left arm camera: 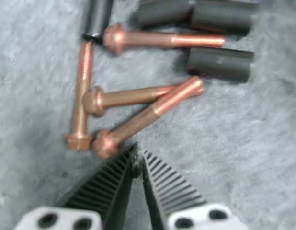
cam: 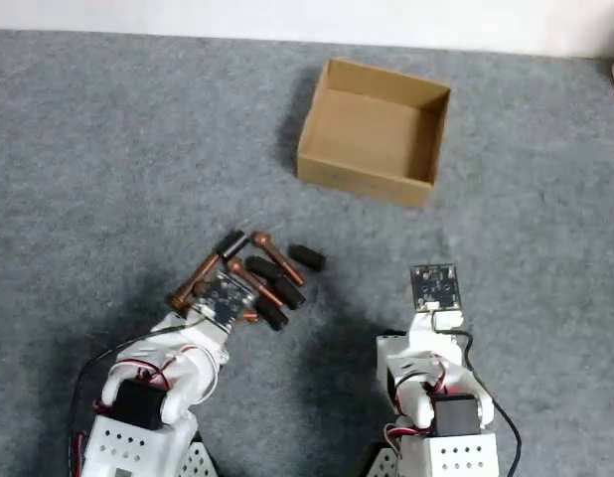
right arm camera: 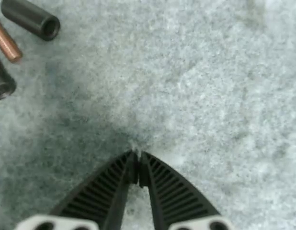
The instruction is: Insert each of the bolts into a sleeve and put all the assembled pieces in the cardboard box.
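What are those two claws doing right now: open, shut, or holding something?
Left gripper: closed, holding nothing.
Right gripper: closed, holding nothing.

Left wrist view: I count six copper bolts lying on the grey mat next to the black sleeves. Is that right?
Not quite: there are four copper bolts, not six. The left wrist view shows them lying on the grey mat next to the black sleeves.
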Action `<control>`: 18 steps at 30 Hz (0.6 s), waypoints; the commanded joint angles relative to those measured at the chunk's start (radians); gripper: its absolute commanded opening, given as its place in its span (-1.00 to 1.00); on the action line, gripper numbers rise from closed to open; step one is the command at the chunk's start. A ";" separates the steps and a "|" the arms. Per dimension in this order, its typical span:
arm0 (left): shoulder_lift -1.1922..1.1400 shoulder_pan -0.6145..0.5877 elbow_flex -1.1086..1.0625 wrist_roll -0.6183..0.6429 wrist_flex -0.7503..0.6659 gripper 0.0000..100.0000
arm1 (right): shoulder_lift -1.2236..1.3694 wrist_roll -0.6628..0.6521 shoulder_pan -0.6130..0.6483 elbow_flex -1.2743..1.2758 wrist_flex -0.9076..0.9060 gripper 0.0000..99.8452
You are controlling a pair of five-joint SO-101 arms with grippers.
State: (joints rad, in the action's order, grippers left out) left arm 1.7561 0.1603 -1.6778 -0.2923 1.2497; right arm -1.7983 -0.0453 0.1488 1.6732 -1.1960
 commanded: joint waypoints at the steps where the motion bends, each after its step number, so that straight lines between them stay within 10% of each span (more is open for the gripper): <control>1: -0.005 0.048 -0.022 -0.006 0.023 -0.99 | -0.005 0.014 0.007 0.147 -0.012 -0.99; 18: -0.005 -0.340 0.182 -0.149 -0.087 -0.99 | -0.007 0.011 -0.030 0.114 0.090 -0.99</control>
State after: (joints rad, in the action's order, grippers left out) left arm 1.7545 -0.1312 -1.5873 -0.4365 1.1853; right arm -1.7983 -0.0391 0.1488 1.6732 -1.1822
